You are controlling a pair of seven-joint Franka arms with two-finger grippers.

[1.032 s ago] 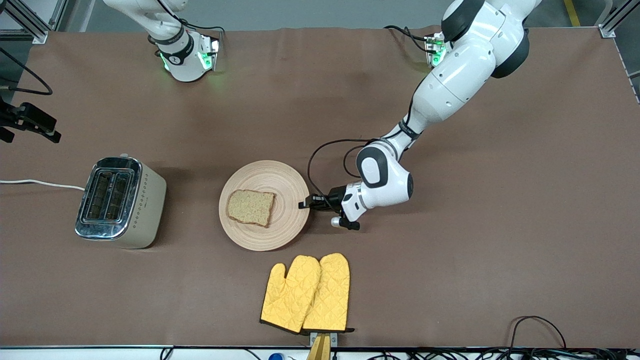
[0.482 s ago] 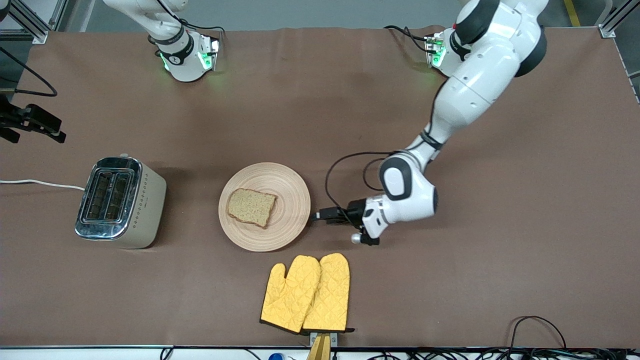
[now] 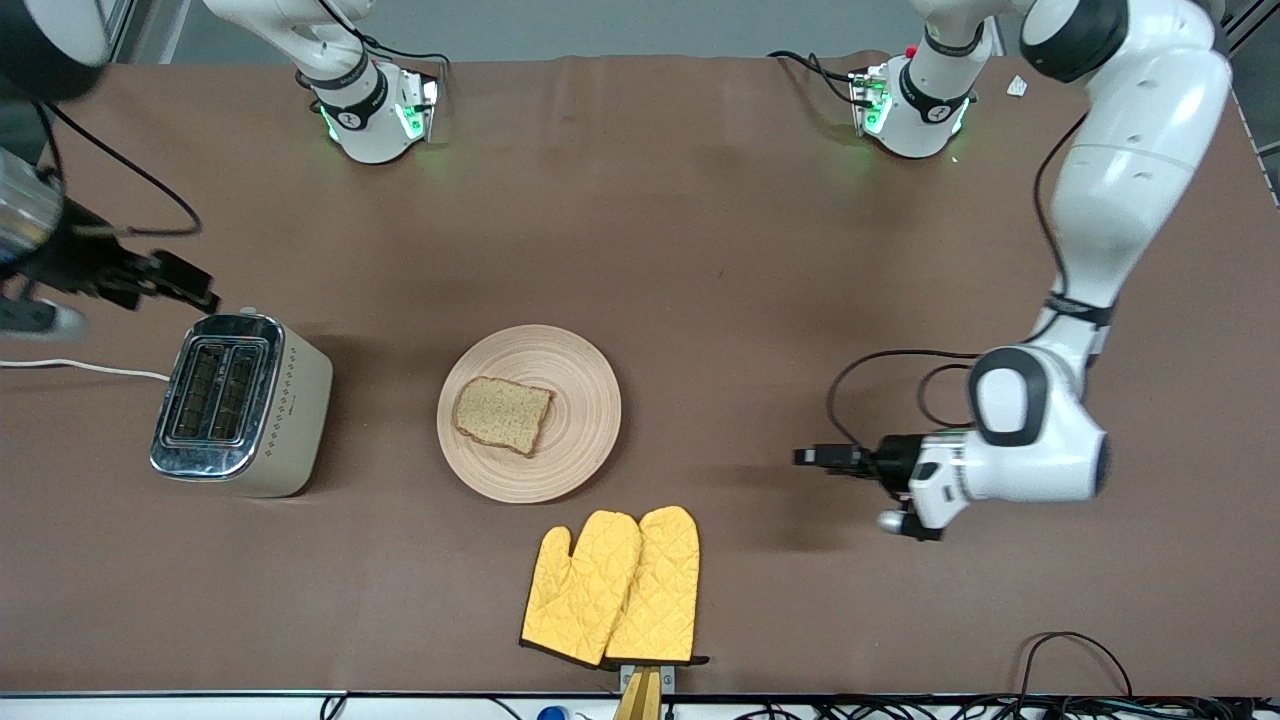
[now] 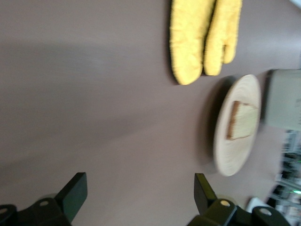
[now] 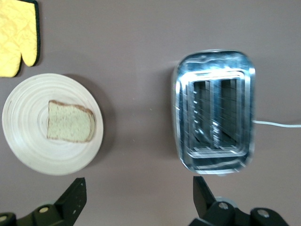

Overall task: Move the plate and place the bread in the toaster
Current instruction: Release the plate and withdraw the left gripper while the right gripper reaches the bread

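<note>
The tan wooden plate (image 3: 585, 400) lies mid-table with the slice of brown bread (image 3: 503, 414) flat on it. The cream toaster (image 3: 240, 403) with its chrome top stands toward the right arm's end, both slots empty. My left gripper (image 3: 815, 457) is open and low over bare table, well apart from the plate, toward the left arm's end. Its wrist view shows the plate (image 4: 240, 150) and bread (image 4: 242, 120) some way off its open gripper (image 4: 139, 186). My right gripper (image 3: 185, 283) hovers open above the table by the toaster, looking down on the toaster (image 5: 214, 117), plate (image 5: 28, 141) and bread (image 5: 70, 121).
A pair of yellow oven mitts (image 3: 615, 585) lies nearer the front camera than the plate, by the table's edge. The toaster's white cord (image 3: 80, 366) runs off toward the right arm's end. Loose black cables (image 3: 1075, 650) lie at the front edge.
My left gripper opened off the plate's rim and drew back toward the left arm's end. The right gripper came in over the table by the toaster. Plate and bread stayed put.
</note>
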